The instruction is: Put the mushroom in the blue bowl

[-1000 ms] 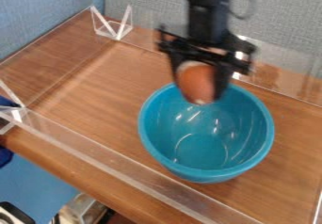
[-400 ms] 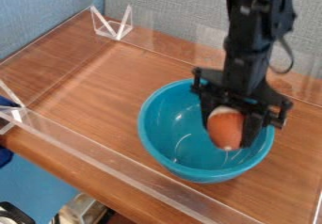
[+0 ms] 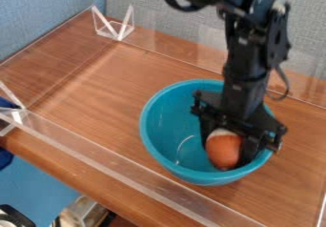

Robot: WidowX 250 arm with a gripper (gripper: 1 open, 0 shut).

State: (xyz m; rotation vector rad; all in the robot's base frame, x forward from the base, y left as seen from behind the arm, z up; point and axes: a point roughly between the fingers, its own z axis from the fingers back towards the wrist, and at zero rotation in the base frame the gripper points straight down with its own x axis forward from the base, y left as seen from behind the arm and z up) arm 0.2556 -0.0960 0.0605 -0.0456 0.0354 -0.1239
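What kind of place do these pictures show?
Probably a robot test bench in a lab: a wooden table fenced by clear plastic walls, with a robot arm lowering a toy mushroom into a blue bowl.

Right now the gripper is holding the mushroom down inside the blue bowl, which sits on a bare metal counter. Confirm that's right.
One thing is wrong: the surface is not bare metal. The camera view shows the blue bowl sitting on a brown wooden tabletop. The rest holds: the gripper is shut on the mushroom, lowered inside the bowl.
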